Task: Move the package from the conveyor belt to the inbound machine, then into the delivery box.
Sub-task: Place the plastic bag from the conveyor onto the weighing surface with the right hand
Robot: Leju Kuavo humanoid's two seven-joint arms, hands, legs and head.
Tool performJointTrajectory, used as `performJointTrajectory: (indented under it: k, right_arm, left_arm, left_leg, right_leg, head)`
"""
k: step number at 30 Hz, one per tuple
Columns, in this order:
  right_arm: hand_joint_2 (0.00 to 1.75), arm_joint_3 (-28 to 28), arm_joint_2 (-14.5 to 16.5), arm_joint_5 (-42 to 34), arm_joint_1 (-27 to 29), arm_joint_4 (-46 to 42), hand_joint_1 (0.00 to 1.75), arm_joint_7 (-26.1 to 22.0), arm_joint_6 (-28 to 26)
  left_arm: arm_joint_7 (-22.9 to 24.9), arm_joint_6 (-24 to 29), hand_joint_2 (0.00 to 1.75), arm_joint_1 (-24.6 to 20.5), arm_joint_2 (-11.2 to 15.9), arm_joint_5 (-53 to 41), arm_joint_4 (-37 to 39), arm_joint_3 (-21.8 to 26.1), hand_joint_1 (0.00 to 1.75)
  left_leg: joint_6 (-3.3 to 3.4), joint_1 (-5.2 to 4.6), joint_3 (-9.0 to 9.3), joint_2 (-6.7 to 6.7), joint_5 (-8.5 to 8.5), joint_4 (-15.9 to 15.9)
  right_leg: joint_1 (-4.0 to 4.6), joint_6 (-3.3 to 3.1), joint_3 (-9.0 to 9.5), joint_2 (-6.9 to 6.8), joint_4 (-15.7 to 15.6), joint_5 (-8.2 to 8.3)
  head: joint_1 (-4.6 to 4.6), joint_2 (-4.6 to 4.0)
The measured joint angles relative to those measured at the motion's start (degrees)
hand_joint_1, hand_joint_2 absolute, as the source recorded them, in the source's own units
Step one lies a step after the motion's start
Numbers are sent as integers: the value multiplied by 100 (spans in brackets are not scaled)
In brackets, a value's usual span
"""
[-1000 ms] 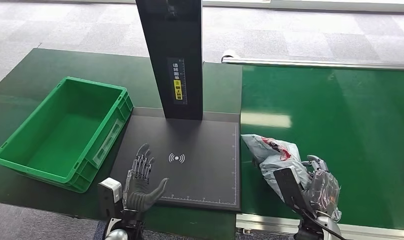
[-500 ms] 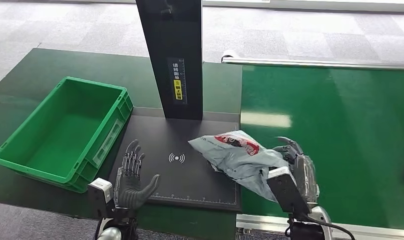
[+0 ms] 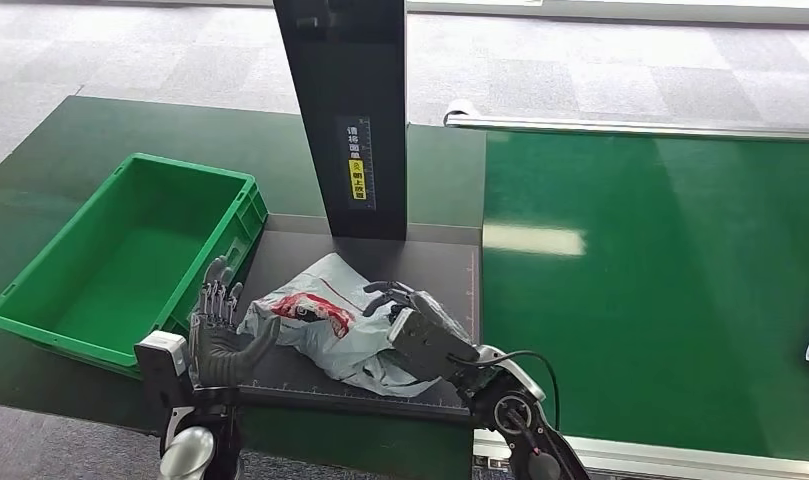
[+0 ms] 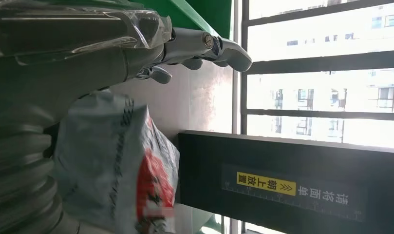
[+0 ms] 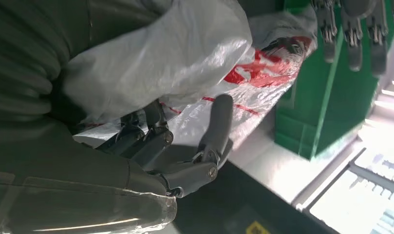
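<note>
1. You see the package [image 3: 325, 320], a soft grey plastic mailer with a red print, crumpled, lying on the flat black plate of the machine [image 3: 435, 262].
2. Your right hand [image 3: 412, 322] releases the package, fingers opened over its wrinkled film.
3. Your left hand [image 3: 218, 330] stands spread with straight fingers, holding nothing, just beside the package's end.
4. The box [image 3: 130, 262], a rigid green plastic crate with ribbed walls, stands beside the plate.
</note>
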Motion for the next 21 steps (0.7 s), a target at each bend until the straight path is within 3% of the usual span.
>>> performJointTrajectory:
  k: [9,17,21]
  right_arm:
    - [175,255,86,-720,-206,1094,0,-433,90]
    - [175,-193,-76,-1321,-5,1079,0,-758,370]
    - [175,-655,-163,-2026,260,826,0,-1174,668]
  left_arm:
    - [42,-15,175,2,0,-25,-1,64,0]
    - [-42,-20,175,131,15,-27,-2,68,0]
    - [-139,-170,175,241,16,-123,-73,76,0]
  left_leg:
    - [1,-2,1,-1,-1,1]
    - [1,-2,2,-1,-2,1]
    - [1,-3,1,-4,-2,2]
  right_leg:
    - [-3,0,-2,-1,-2,0]
    - [-3,0,-2,0,-2,0]
    - [-4,1,-2,-3,-3,0]
  head:
    - [0,0]
    - [1,0]
    - [0,0]
